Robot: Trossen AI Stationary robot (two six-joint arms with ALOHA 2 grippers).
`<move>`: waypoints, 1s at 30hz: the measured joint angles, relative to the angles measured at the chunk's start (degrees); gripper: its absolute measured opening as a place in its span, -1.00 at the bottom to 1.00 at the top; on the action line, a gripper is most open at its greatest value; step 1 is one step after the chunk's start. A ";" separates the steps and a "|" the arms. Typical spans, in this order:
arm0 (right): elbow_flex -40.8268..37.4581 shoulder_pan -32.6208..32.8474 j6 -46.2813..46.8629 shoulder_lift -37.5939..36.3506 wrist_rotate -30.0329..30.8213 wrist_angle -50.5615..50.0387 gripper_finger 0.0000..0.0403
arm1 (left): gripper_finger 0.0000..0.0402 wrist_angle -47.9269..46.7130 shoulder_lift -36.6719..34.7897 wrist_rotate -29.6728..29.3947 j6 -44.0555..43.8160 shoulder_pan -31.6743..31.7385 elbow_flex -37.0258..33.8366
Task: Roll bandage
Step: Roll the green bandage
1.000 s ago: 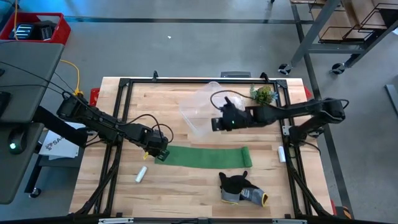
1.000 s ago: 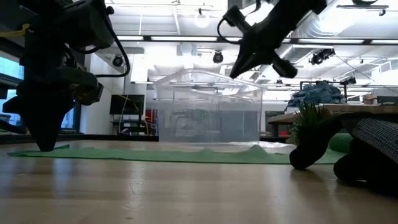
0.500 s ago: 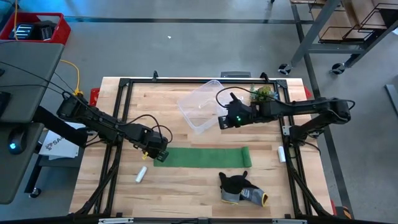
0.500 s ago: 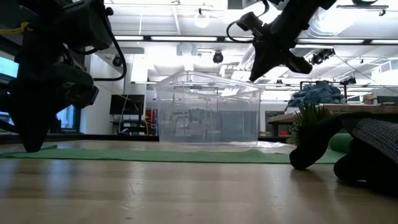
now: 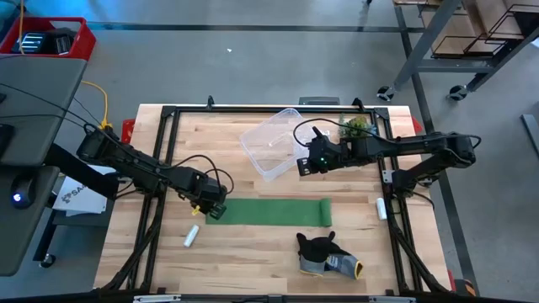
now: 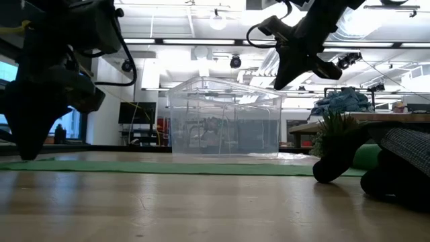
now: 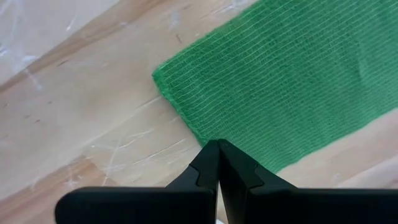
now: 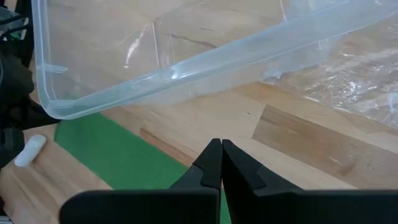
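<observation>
The bandage [image 5: 269,211] is a bright green flat strip lying lengthwise across the table's middle; it also shows in the low view [image 6: 168,166] and the right wrist view [image 8: 118,155]. My left gripper [image 5: 210,211] is shut at the strip's left end, its tips down at the table [image 6: 28,156]. My right gripper [image 5: 301,166] is shut and empty. It is raised above the table [image 6: 282,81], beside the right side of a clear plastic box [image 5: 271,151]. My left gripper has its shut tips on the bandage's short left end [image 7: 214,127], about midway along that edge. The fingers slant down from the table's left. They hide whether cloth lies between them. The strip lies flat on the table.
The clear plastic box stands on the table at the far middle [image 6: 225,121]. A small plant [image 5: 355,128] is at the far right. A dark grey glove [image 5: 324,252] lies near the front edge. A white cylinder [image 5: 192,236] lies front left, another [image 5: 381,208] at the right.
My left gripper has gone a little toward the table's left edge, and the whole bandage has slid left with it, its ripples pulled flat. The clear box, tilted a second ago, now sits flat on the table. My right gripper has gone slightly toward the right edge, still shut.
</observation>
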 joint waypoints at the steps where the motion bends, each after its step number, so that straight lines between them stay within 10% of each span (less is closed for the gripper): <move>1: 0.00 0.00 -0.02 0.00 0.00 0.00 -1.00 | -1.00 0.03 0.00 0.00 -0.01 0.00 0.03; 20: 0.00 0.00 -2.36 -0.18 -1.80 -1.24 -1.00 | -0.85 -4.66 -2.55 0.20 -1.68 0.10 0.03; 30: -0.13 8.17 -4.06 -0.49 -12.32 -24.63 -1.00 | -0.84 -3.56 -12.69 -7.93 -6.65 1.92 0.03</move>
